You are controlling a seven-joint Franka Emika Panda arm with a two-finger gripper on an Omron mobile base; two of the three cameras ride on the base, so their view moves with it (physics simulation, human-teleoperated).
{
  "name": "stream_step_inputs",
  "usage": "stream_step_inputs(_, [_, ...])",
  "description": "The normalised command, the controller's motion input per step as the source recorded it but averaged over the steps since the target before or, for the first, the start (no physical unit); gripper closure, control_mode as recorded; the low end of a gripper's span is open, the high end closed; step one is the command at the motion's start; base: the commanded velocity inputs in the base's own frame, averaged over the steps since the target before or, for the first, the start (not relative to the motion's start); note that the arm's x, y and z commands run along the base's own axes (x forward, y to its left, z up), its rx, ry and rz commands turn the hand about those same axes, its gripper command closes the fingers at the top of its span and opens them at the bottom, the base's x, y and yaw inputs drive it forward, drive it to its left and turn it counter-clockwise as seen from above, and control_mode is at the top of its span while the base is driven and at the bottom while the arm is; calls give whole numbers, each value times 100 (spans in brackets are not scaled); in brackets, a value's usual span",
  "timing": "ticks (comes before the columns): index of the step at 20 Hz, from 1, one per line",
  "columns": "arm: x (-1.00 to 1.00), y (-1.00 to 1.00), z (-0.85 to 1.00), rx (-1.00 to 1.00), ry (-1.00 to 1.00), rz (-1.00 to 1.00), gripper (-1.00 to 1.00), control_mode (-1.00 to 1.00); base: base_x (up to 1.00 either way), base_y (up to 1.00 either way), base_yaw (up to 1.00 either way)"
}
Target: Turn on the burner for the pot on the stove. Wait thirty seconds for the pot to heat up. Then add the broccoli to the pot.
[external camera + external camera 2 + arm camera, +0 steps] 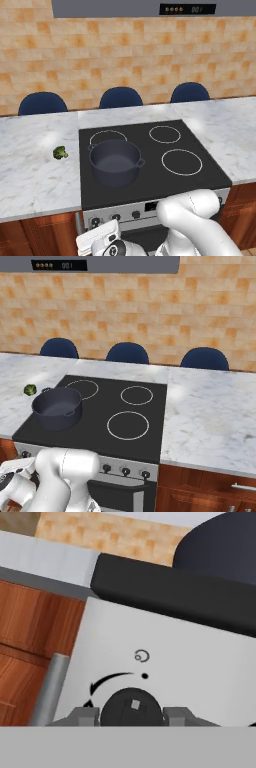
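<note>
One wide, round, dark blue-grey metal pot with two small side handles and no lid sits on the front-left ring of the flat black glass stove, and there are four thin white rings in all, three of them bare. One small green broccoli floret lies on the white marbled counter just left of the cooktop, apart from the pot and untouched. Three dark blue chair backs line up behind the counter against the orange tiled wall, and one grey range hood hangs above with its small lit display. Down at the silver front panel, several small dark knobs run in a row in the right base view, and the white arm bends low in front of them. The gripper is right on one round dark knob, the leftmost on the panel, with a curved black arrow and a small ring symbol printed above it. The two grey fingertips stand one on each side of that knob, spread just about as wide as the knob itself and hugging its edges, so they look clasped around it, though whether they truly press on it I cannot tell. Beside the panel a grey bar handle runs down the brown wooden cabinet door
</note>
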Motion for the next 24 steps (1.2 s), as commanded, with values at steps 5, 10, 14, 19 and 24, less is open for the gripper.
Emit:
stream_step_inputs(5, [0,0,-19,-14,5,29,100,-100,0,0,0])
stream_step_inputs(10, [0,0,-21,-18,16,31,100,-100,0,0,0])
stream_step_inputs(14, [0,3,-24,-20,24,31,100,-100,0,0,0])
stream_step_inputs(19, [1,6,-32,-21,27,30,100,-100,0,0,0])
stream_step_inputs(24, [0,5,-40,-22,29,31,100,-100,0,0,0])
